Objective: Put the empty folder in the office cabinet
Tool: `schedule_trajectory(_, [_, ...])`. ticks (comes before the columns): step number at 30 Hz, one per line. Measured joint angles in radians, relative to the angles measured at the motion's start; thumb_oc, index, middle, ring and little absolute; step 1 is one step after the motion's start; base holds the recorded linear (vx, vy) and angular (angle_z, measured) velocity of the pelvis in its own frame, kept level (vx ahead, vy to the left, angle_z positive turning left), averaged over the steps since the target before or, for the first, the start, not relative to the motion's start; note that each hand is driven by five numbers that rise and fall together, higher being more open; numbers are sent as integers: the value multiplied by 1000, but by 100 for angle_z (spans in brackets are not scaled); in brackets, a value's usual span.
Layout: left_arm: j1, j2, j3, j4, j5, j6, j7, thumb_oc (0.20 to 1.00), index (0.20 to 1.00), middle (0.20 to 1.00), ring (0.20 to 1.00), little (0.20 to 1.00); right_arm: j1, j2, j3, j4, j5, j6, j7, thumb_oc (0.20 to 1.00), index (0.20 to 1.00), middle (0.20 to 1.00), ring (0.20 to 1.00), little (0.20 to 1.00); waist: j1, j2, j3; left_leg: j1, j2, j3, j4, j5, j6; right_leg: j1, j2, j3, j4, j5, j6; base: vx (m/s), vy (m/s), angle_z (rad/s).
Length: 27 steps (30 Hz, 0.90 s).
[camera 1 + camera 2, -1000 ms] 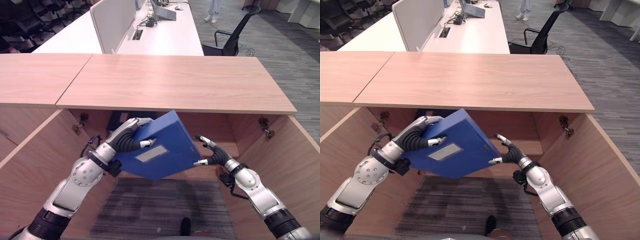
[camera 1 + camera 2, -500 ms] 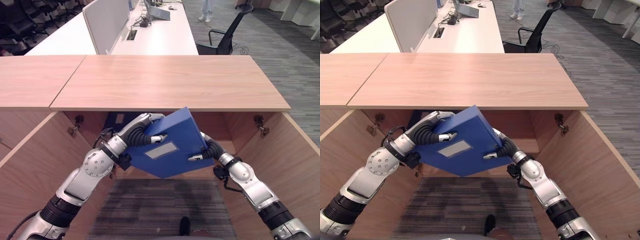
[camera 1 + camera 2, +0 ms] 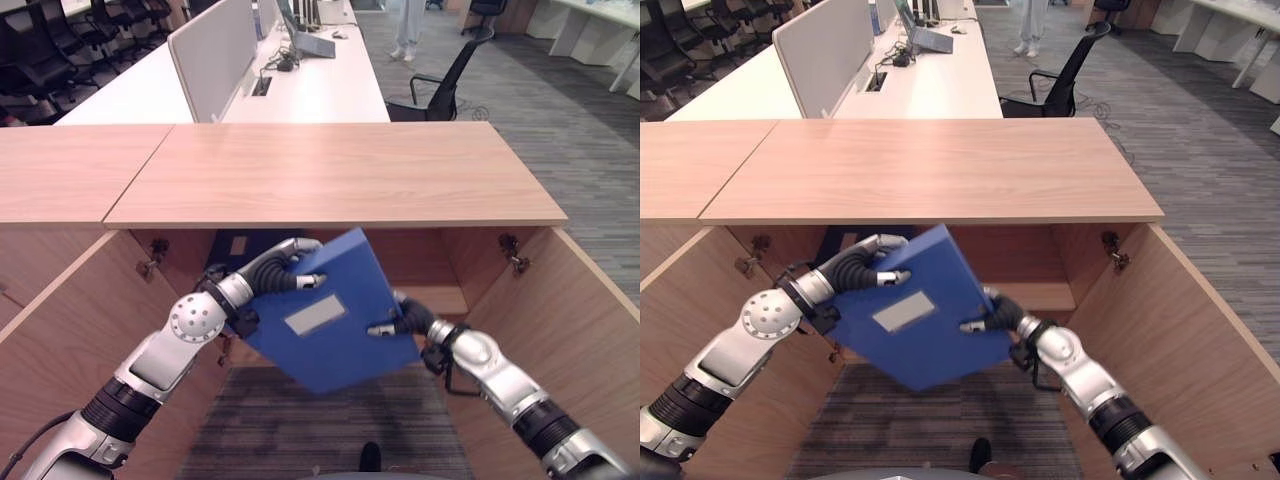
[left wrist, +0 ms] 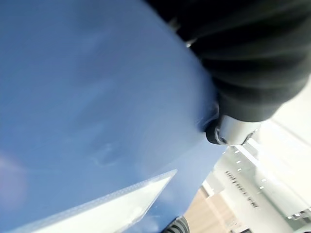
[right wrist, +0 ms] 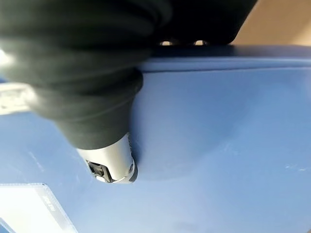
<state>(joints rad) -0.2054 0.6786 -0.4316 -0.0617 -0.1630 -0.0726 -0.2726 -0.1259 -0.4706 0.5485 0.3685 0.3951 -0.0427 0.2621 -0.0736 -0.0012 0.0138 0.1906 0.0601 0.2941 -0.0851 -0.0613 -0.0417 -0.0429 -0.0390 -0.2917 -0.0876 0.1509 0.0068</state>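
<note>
Folder (image 3: 325, 315) now lower; tilted further.

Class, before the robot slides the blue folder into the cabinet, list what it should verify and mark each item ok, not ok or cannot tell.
1. Left hand curled over the blue folder, at its top edge: ok.
2. Right hand thumb pressing the folder's face: ok; its fingers hidden behind: cannot tell.
3. Cabinet doors swung open: ok.
4. Folder level for entry: not ok, tilted.
5. Free space on the shelf: cannot tell.
6. Folder empty: cannot tell.
</note>
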Motion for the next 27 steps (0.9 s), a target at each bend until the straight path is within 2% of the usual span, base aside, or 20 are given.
schedule_trajectory(1, [13,-3,-7,14,-3,18,-9,200,200,200,200,200,8,0,25,10,26,22,4,200,200,200,200,200,0,0,0,-2,-1,1,0,0,0,-3,-1,1,0,1,1,-40,-26,0])
schedule_trajectory(2, [58,-30,-21,52,-33,34,-9,479,479,479,479,479,55,12,49,38,96,47,8,200,200,200,200,200,3,-6,-2,-9,-2,-1,0,1,0,-10,-2,0,0,3,4,-38,-22,1])
schedule_trajectory(4, [95,-50,-38,103,-61,55,-10,614,614,614,614,614,81,12,72,52,142,88,18,200,200,200,200,200,6,-12,-6,-8,-2,-2,3,1,0,-12,-3,-1,0,2,3,-12,-5,2])
schedule_trajectory(5, [108,-55,-42,116,-89,64,-9,614,614,614,614,614,93,15,80,69,173,90,29,200,200,200,200,200,7,-17,-8,-9,-1,-2,3,1,-1,-13,-3,-1,0,3,3,0,0,0])
schedule_trajectory(6, [125,-58,-43,121,-138,74,5,1000,1000,1000,1000,1000,117,15,80,70,203,93,38,200,200,200,200,200,8,-23,-7,-10,-1,-3,3,2,-1,-14,-3,-1,-1,3,4,0,0,0])
schedule_trajectory(7, [131,-68,-38,127,-184,75,17,1000,1000,1000,1000,1000,138,18,70,78,216,86,42,200,200,200,200,200,7,-23,-8,-10,-1,-3,2,2,-1,-12,-3,-2,-2,4,5,0,0,0])
schedule_trajectory(9, [138,-169,31,135,-389,52,57,1000,1000,1000,1000,1000,162,54,1,134,284,79,39,200,200,200,200,200,9,-25,-9,-10,-2,-7,-2,2,-1,-8,-5,-7,-3,3,5,-7,-1,6])
schedule_trajectory(10, [134,-219,47,133,-446,29,65,1000,1000,1000,1000,1000,170,59,-16,154,321,81,40,200,200,200,200,200,9,-26,-10,-10,-3,-8,-4,3,0,-7,-6,-9,-2,3,5,-3,1,10])
schedule_trajectory(11, [132,-253,50,129,-499,17,65,1000,1000,1000,1000,1000,186,71,-54,175,373,100,29,200,200,200,200,200,9,-26,-10,-10,-3,-8,-4,3,0,-7,-6,-10,-2,3,5,0,0,0])
schedule_trajectory(12, [144,-284,39,118,-543,21,67,1000,1000,1000,1000,1000,206,127,-137,216,511,121,13,200,200,200,200,200,8,-30,-11,-10,-1,-9,-4,3,0,-8,-4,-10,0,1,2,2,1,-3])
schedule_trajectory(16, [257,-288,55,133,-606,50,81,1000,1000,1000,1000,1000,273,251,-272,212,647,133,-22,200,200,200,200,200,-27,0,10,-9,1,-5,-4,2,1,-10,-1,-9,0,-1,0,10,1,-4])
schedule_trajectory(20, [358,-289,129,153,-611,81,113,1000,1000,1000,1000,1000,317,251,-313,216,646,143,-56,200,200,200,200,200,-20,36,34,-10,2,-9,-4,2,2,-10,-1,-11,-4,-2,-1,9,-2,2])
schedule_trajectory(23, [428,-328,230,242,-568,92,141,1000,1000,1000,1000,1000,320,253,-385,218,646,141,-73,200,200,200,200,200,-18,44,39,-10,4,-9,-4,1,4,-7,0,-12,-5,-3,-3,0,0,0])
schedule_trajectory(27, [475,-348,262,307,-526,111,164,1000,1000,1000,1000,1000,309,250,-451,224,645,134,-104,200,200,200,200,200,-6,41,41,-10,4,-10,-4,-3,11,-6,-1,-15,-1,-3,-3,2,-7,1])
